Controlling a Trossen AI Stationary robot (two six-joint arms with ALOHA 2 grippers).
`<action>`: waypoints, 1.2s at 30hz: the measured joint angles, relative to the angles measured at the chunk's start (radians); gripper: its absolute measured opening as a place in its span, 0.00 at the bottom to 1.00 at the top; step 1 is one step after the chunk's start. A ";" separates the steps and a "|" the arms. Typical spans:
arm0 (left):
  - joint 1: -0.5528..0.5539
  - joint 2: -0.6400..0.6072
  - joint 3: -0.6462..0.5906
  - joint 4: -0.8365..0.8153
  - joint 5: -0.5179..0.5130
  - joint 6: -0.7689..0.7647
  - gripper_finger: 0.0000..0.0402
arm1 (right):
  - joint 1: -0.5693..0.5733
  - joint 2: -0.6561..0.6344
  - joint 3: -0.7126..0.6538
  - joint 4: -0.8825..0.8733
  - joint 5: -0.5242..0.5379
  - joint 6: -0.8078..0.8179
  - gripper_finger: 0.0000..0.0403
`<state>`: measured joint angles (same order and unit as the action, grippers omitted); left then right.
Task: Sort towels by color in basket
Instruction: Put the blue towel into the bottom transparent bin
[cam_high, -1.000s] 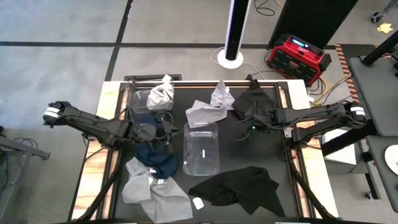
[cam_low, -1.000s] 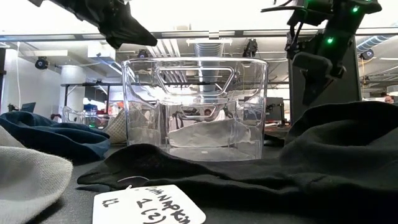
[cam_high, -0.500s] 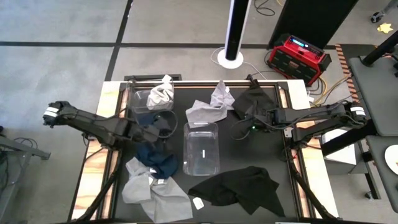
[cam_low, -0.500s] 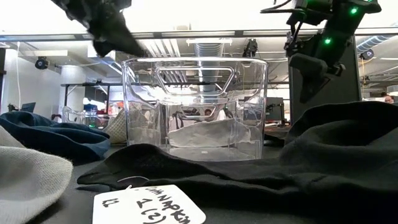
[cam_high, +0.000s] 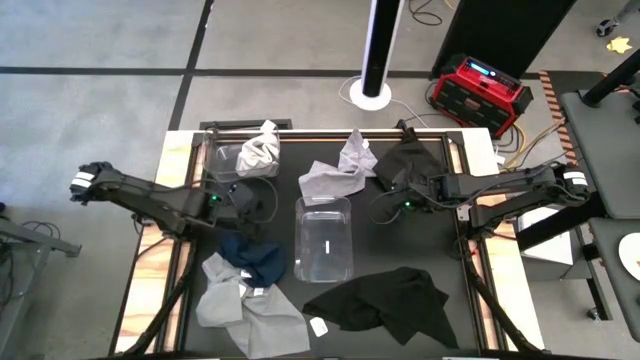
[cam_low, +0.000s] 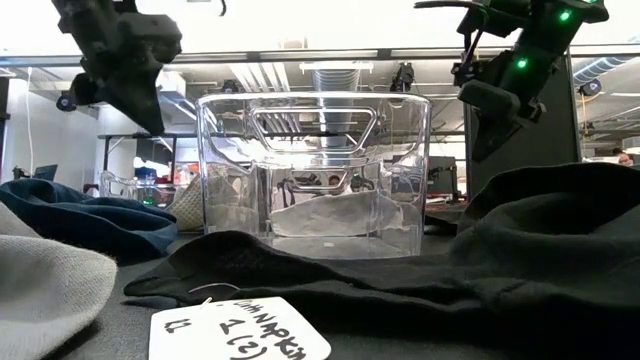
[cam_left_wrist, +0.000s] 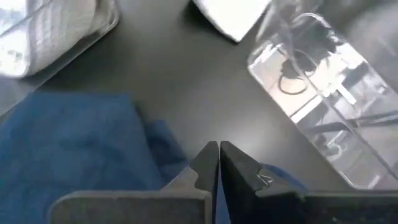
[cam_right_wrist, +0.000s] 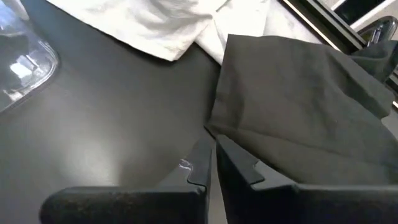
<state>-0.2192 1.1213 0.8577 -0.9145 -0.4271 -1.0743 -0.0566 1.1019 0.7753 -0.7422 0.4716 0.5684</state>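
Towels lie scattered across a dark table (cam_high: 390, 250) as two robot arms hang above it with nothing in their grasp. The left gripper (cam_left_wrist: 218, 163) has its fingers pressed together and empty, poised over the edge of a navy blue towel (cam_left_wrist: 74, 146); its wrist camera shows that the cloth under it is blue, with bare tabletop just ahead. The right gripper (cam_right_wrist: 211, 158) likewise has its fingers together, holding nothing, over bare table beside a folded black towel (cam_right_wrist: 298, 106), with a white towel (cam_right_wrist: 155, 25) beyond.

From overhead, the left gripper (cam_high: 245, 203) sits at the table's left, near the navy towel (cam_high: 252, 258), and the right gripper (cam_high: 392, 196) at the centre-right, close to the black towel (cam_high: 405, 160) at the far edge. A clear plastic basket (cam_high: 324, 238) stands at the table's middle; a second clear bin (cam_high: 222, 163) at the far left holds a light cloth (cam_high: 258, 148).

Counted from above: two light grey or white towels lie loose, at the far centre (cam_high: 340, 170) and the near left (cam_high: 245, 305), plus the one in the bin; one navy; and two black, the larger one (cam_high: 385, 300) spread at the near edge. The table-level camera alone shows a handwritten label tag (cam_low: 240, 330) on that near black towel (cam_low: 480, 250), and both grippers raised above the basket (cam_low: 315, 175).
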 joint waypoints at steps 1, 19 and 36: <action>0.000 0.006 0.000 -0.004 0.000 -0.011 0.03 | 0.000 0.000 0.000 0.000 0.000 0.001 0.06; 0.111 0.263 -0.001 -0.101 0.026 -0.042 0.40 | 0.000 0.000 0.000 0.001 0.000 0.008 0.59; 0.135 0.432 -0.003 -0.123 0.033 -0.041 0.37 | 0.000 0.000 0.000 0.023 -0.008 0.015 0.68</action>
<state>-0.0841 1.5538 0.8548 -1.0373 -0.3939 -1.1152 -0.0566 1.1019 0.7753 -0.7193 0.4641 0.5834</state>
